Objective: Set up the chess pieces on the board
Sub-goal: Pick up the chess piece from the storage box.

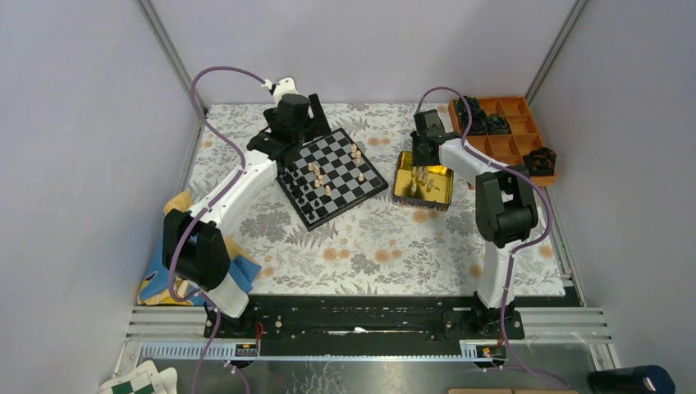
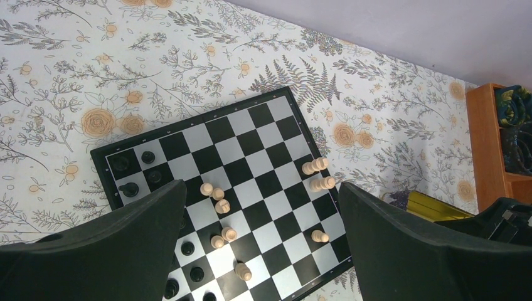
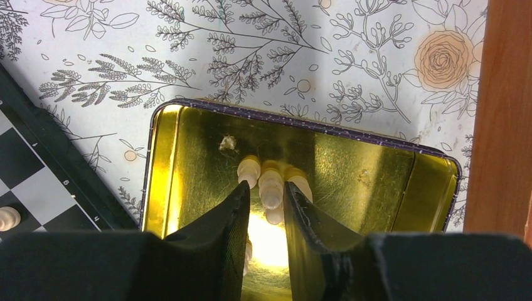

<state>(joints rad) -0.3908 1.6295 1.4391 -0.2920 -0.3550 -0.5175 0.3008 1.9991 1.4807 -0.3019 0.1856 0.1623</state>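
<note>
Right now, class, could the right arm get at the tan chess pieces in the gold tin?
Probably yes: the gold tin lies uncovered, and the right gripper straddles one tan piece inside it.

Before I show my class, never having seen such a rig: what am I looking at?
Two robot arms bolted side by side, each with a two-finger gripper. The wide picture looks down from above; the other two come from cameras on the wrists. On the flowered cloth lie a chessboard with tan pieces and black pieces, a gold tin and an orange tray. The left gripper hangs open over the chessboard. The right gripper reaches into the tin, its fingers either side of one tan piece; gripped or not, I cannot tell.
</note>
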